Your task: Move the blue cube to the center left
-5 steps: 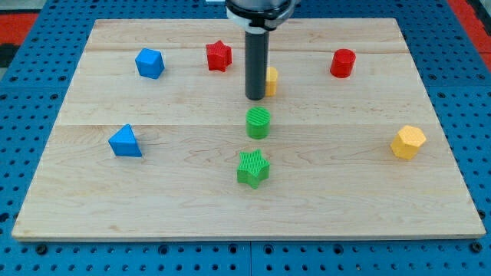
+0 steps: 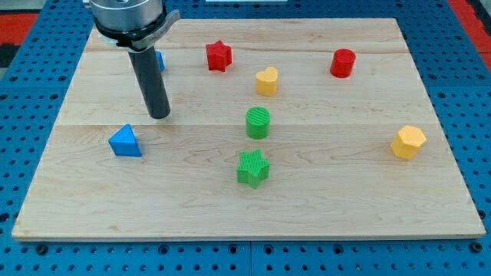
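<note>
Camera view: my tip (image 2: 159, 116) sits on the board at upper left, bare rod, holding nothing. Blue cube (image 2: 159, 60) lies just behind the rod toward the view's top, mostly hidden. Blue triangular block (image 2: 125, 142) near, lower left of tip.

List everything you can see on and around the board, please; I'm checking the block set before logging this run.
blue cube: one, blue, upper left, mostly hidden behind the rod
blue triangular block: one, blue, left of centre
red star: one, red, top, left of middle
red cylinder: one, red, upper right
yellow heart-like block: one, yellow, upper middle
yellow hexagonal block: one, yellow, right side
green cylinder: one, green, centre
green star: one, green, below centre
wooden board: one, pale wood
blue pegboard: one, surrounds the board
my tip: one, dark rod, below the blue cube, up-right of the triangular block, touching neither
</note>
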